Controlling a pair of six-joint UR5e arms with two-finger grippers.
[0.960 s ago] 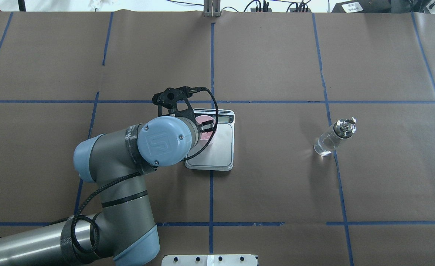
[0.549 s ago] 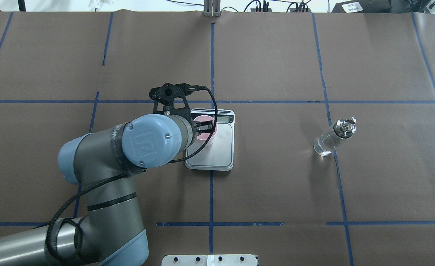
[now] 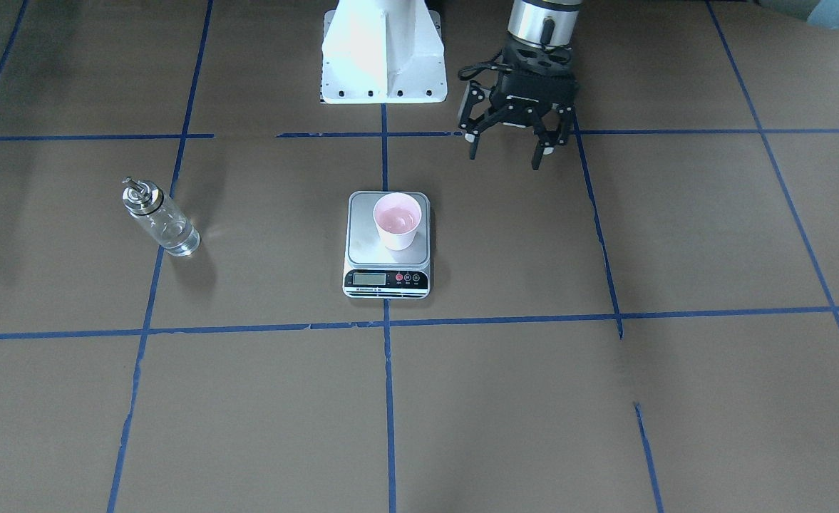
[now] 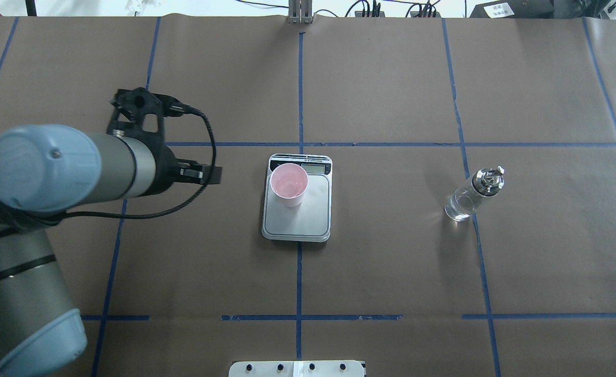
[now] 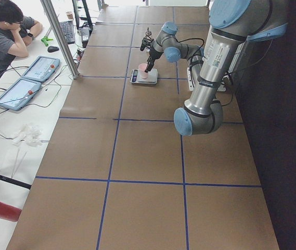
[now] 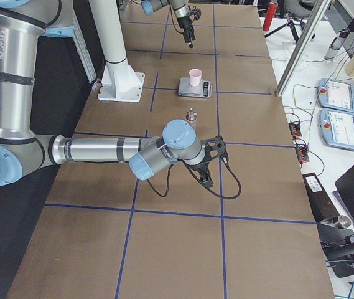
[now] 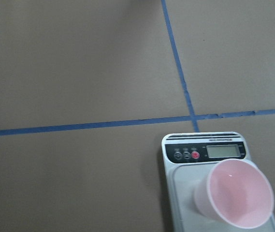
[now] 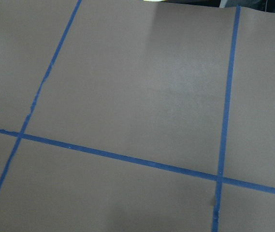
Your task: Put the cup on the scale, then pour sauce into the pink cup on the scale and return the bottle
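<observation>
The pale pink cup (image 4: 288, 184) stands upright on the steel platform of the scale (image 4: 308, 214), near the display end. It also shows in the front view (image 3: 398, 219) and the left wrist view (image 7: 234, 200). My left gripper (image 3: 503, 158) is open and empty, to the left of the scale and well apart from the cup; in the overhead view it (image 4: 211, 174) shows side-on. The clear glass bottle (image 4: 470, 196) stands upright on the table far to the right. My right gripper (image 6: 206, 177) shows only in the exterior right view, open and empty.
The white robot base plate (image 3: 380, 50) sits at the table's near edge behind the scale. Blue tape lines (image 4: 300, 94) cross the brown table cover. An operator (image 5: 7, 36) sits with tablets (image 5: 30, 78) beyond the table's far side.
My left gripper was around the cup over the scale. It has let go and drawn back far to the left; the cup stays standing on the scale. The bottle has not moved.
</observation>
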